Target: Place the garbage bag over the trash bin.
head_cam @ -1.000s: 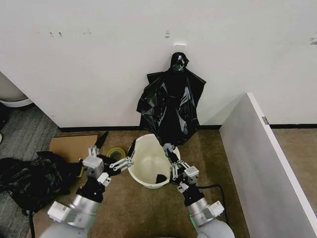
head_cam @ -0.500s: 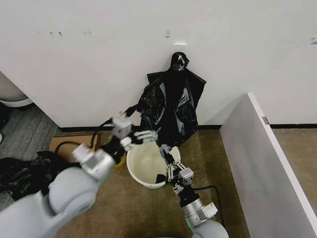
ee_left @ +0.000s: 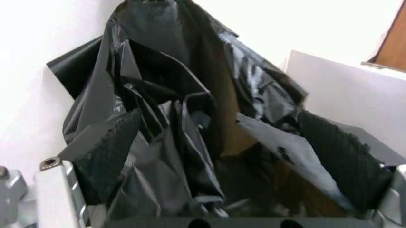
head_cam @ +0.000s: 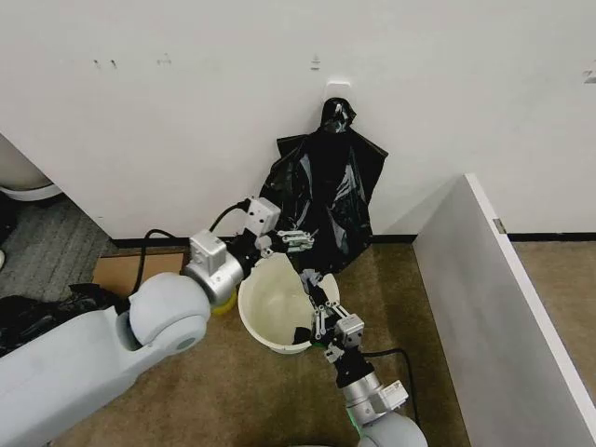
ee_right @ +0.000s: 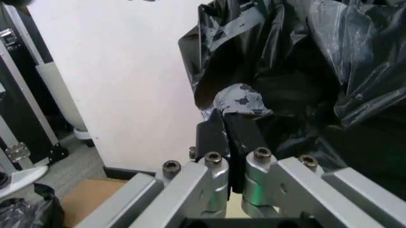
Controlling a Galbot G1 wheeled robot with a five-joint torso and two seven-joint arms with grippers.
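Note:
The round cream-white trash bin stands on the brown floor by the wall, with a small black scrap in its bottom. Above it a bunch of black bags hangs from one knot on the wall; the garbage bag itself is hidden among them. My left gripper is at the lower folds of that bunch and is open. In the left wrist view the glossy folds lie between its spread fingers. My right gripper is over the bin's near-right rim. Its fingers are pressed shut.
A flat cardboard box and a yellow tape roll lie left of the bin, partly behind my left arm. A lumpy black heap sits at the far left. A white partition walls off the right side.
My left arm has swung from the bin's left rim to the hanging bunch of bags, gripper still open. The right gripper has stayed at the bin's rim.

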